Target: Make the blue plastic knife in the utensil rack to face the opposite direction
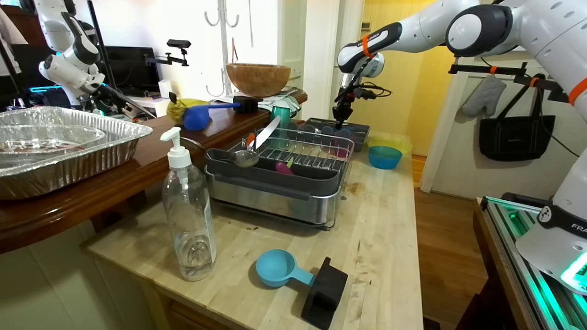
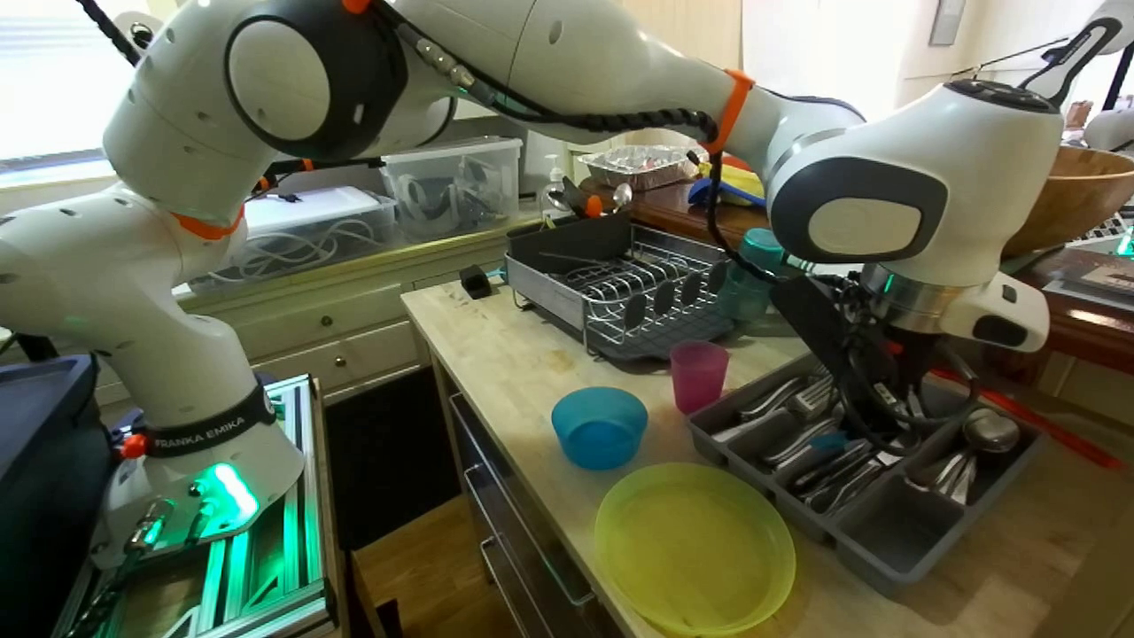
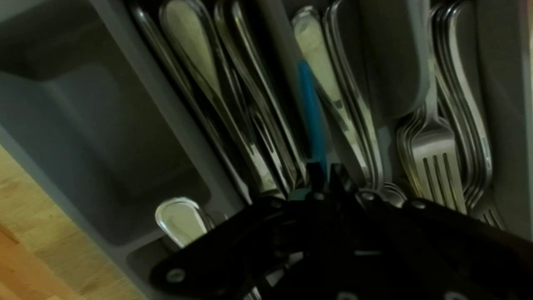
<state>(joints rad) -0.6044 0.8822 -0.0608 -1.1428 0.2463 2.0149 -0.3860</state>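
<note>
1. Grips the blue plastic knife [image 3: 311,106] with the gripper [image 3: 327,173]; in the wrist view, holds it between black fingertips [image 3: 315,171] set very close together.
2. Points downward, low over the grey utensil tray [image 2: 899,532], with one end of the knife hidden among the fingers.
3. Shows the free part of the knife running away from the fingertips, over or just beside the divider between two rows of metal utensils [image 3: 245,104]; cannot tell which compartment.
4. Shows stacked forks [image 3: 437,154] to the right of the knife in the wrist view, tines toward the gripper's side.
5. Gives a glimpse of a small greenish piece [image 3: 299,194] just beside the fingertips, too hidden to name.
6. In both exterior views, stretches the white robot arm [image 2: 620,62] across to the tray.
7. Has a yellow plate [image 2: 695,545] just beside the tray on the wooden counter [image 1: 376,238], with a blue bowl [image 2: 600,428] near the plate and a pink cup [image 2: 698,377] close to the tray's corner.
8. Includes a dish rack [image 1: 261,201] on the same counter, with a spoon [image 1: 245,158] and a pale blade [image 1: 268,131] rising from its dark caddy [image 1: 275,178], and a teal tumbler [image 1: 280,117] near its far side.
9. In an exterior view, shows a clear pump bottle [image 1: 190,229] near the dish rack, and a light-blue scoop [image 1: 276,267] with its handle reaching a black block [image 1: 324,293].
10. Shows a foil tray [image 1: 110,153] on the raised dark ledge [image 1: 149,160], with a wooden bowl [image 1: 259,80] farther along.
</note>
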